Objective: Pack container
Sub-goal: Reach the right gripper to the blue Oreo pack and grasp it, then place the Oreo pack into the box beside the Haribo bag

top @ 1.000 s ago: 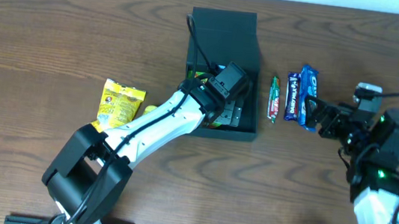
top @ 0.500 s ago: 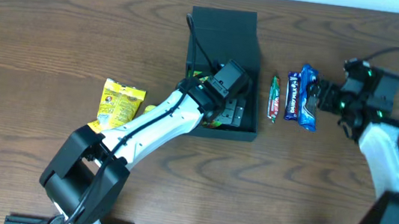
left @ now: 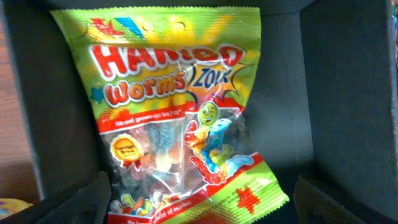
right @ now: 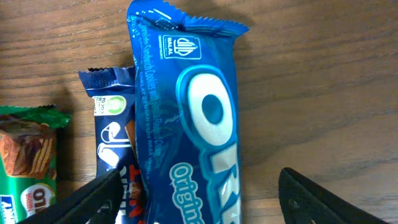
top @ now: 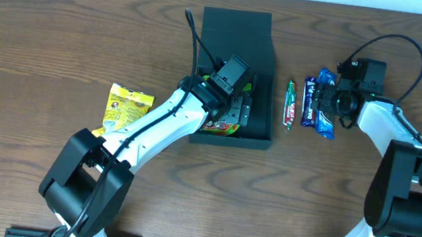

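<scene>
The dark green container [top: 262,76] stands open at the table's middle, its flap lid lying back on the far side. A green Haribo Worms packet [left: 174,112] lies flat inside it and also shows in the overhead view [top: 222,125]. My left gripper [left: 199,208] is open just above that packet, not touching it, and sits over the box in the overhead view [top: 234,89]. My right gripper [right: 199,199] is open and straddles a blue Oreo packet [right: 193,112] on the table, right of the container [top: 326,108].
A dark blue bar [right: 115,137] lies against the Oreo packet's left side, and a green wafer bar [top: 291,104] lies between it and the container. A yellow snack packet [top: 128,107] lies left of the container, beside my left arm.
My right arm swung from the lower right up and left, coming over the Oreo packet. My left gripper barely moved and stayed open over the container, with the Haribo packet lying inside.
</scene>
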